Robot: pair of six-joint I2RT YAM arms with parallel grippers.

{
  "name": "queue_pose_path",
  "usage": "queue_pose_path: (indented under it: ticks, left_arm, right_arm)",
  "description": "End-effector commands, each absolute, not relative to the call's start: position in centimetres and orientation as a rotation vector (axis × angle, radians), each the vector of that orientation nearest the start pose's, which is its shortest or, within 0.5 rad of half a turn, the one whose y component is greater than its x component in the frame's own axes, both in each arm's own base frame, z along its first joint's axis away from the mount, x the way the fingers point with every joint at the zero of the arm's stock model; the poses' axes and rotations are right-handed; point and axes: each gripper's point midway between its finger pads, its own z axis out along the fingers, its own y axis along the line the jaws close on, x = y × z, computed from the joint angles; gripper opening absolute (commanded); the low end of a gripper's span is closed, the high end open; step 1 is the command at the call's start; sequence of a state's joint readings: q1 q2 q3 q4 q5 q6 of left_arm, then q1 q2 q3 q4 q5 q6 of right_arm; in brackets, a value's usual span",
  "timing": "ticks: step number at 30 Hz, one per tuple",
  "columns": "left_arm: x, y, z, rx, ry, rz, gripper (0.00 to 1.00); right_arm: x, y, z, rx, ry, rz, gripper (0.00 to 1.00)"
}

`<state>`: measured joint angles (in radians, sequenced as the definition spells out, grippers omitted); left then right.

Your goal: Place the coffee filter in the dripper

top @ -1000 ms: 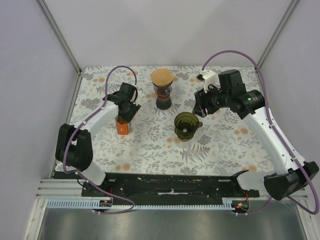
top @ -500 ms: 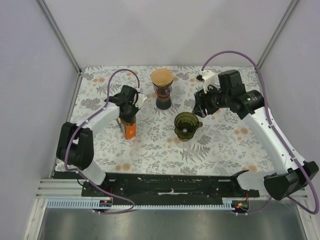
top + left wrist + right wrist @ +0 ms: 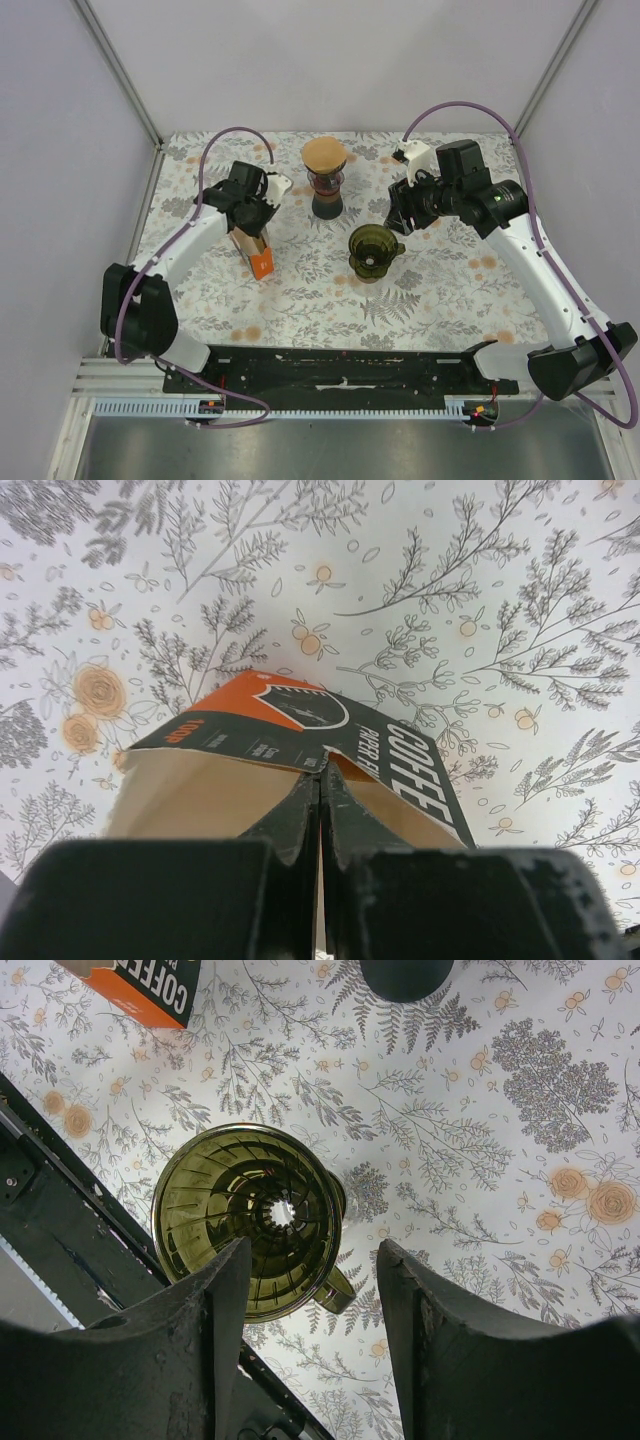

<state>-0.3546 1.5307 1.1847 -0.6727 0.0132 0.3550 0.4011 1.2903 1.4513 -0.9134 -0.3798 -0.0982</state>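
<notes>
Pinching the tilted filter box [image 3: 255, 258] by its top flap with the left gripper [image 3: 320, 780], left of centre in the top view. Hanging just up-right of the green dripper [image 3: 372, 250] at centre with the right gripper [image 3: 312, 1250], jaws spread wide and empty.

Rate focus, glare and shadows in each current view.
Top external: even, soft light, only faint shadows on the floral-print tablecloth, everything sharp. Left wrist: the left claw is a dark, soft-edged foreground mass, while the orange-and-black cardboard filter box is legible. Right wrist: the olive-green translucent ribbed dripper is crisp with a bright glint at its centre hole; the right claw is underexposed.
</notes>
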Motion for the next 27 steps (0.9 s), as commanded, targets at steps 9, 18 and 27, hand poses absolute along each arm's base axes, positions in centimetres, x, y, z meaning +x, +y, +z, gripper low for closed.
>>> queue_pose_path:
  ticks: [9, 18, 27]
  left_arm:
    - [34.8, -8.0, 18.5, 0.721, 2.377, 0.054, 0.38]
    - [34.3, -9.8, 15.4, 0.661, 2.491, -0.099, 0.56]
    - [36.2, -9.1, 13.6, 0.588, 2.491, -0.044, 0.57]
  right_arm:
    - [27.9, 18.3, 29.0, -0.771, 2.126, 0.574, 0.61]
    - [27.9, 18.3, 29.1, -0.772, 2.124, 0.575, 0.6]
    - [27.6, 18.1, 29.1, -0.773, 2.118, 0.565, 0.61]
